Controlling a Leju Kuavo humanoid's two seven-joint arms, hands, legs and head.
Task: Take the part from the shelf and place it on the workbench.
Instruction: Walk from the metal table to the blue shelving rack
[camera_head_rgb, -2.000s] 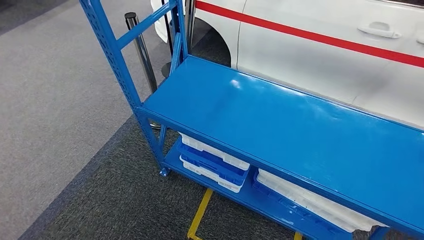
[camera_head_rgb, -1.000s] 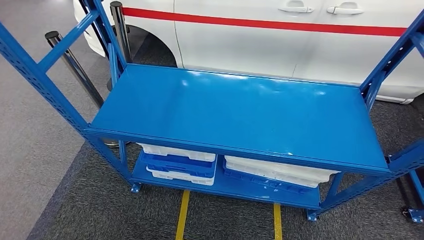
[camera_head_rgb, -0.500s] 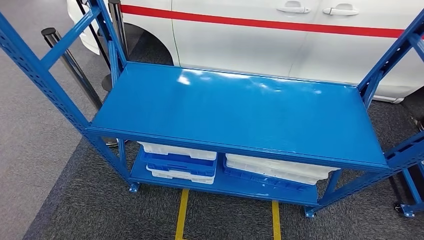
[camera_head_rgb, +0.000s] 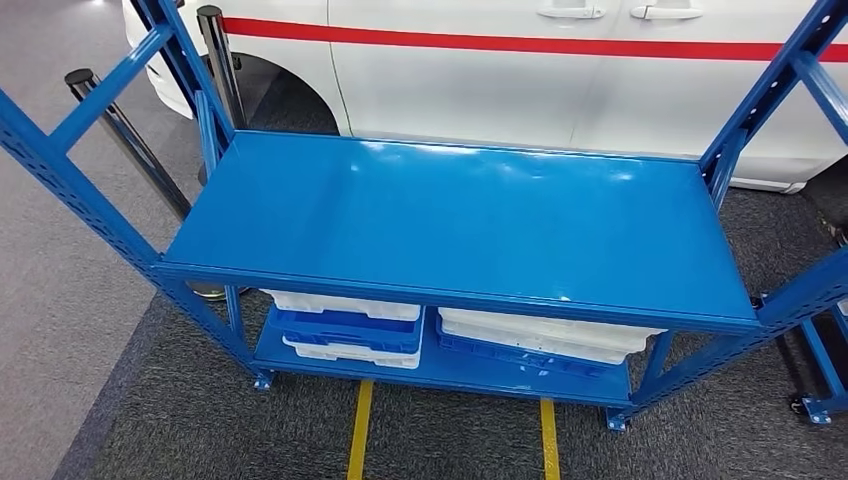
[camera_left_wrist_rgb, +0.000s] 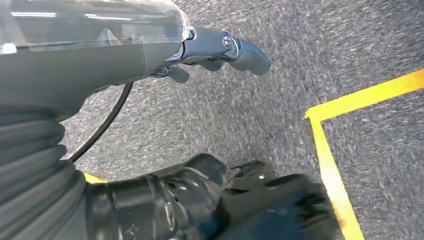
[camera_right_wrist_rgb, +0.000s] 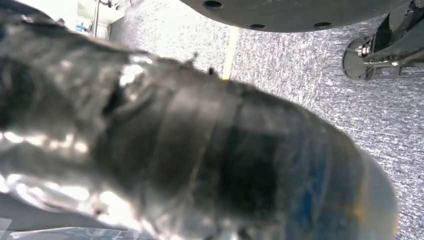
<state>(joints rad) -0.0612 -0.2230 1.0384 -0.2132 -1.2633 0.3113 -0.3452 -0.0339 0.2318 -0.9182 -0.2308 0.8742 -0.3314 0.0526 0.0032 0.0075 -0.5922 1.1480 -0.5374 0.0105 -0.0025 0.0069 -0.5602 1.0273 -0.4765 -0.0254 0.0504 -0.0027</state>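
A dark, glossy, wrapped part (camera_right_wrist_rgb: 200, 150) lies close before the camera in the right wrist view. It comes in from where my right hand sits and hides the fingers, but the hand is open and grips nothing. In the head view the blue workbench (camera_head_rgb: 450, 220) stands straight ahead with its top surface bare. My left hand (camera_left_wrist_rgb: 210, 50) hangs over the grey carpet with its fingers apart and nothing in it.
White and blue trays (camera_head_rgb: 345, 325) and more trays (camera_head_rgb: 540, 335) are stacked on the bench's lower level. A white car (camera_head_rgb: 560, 90) with a red stripe stands right behind it. Blue uprights rise at both ends. Metal posts (camera_head_rgb: 120, 130) are at the left. Yellow floor lines (camera_head_rgb: 358, 430) run toward me.
The whole picture has shifted: the camera has swung right and pulled back, so the full width of the blue bench now lies in front. Nothing on the bench has moved.
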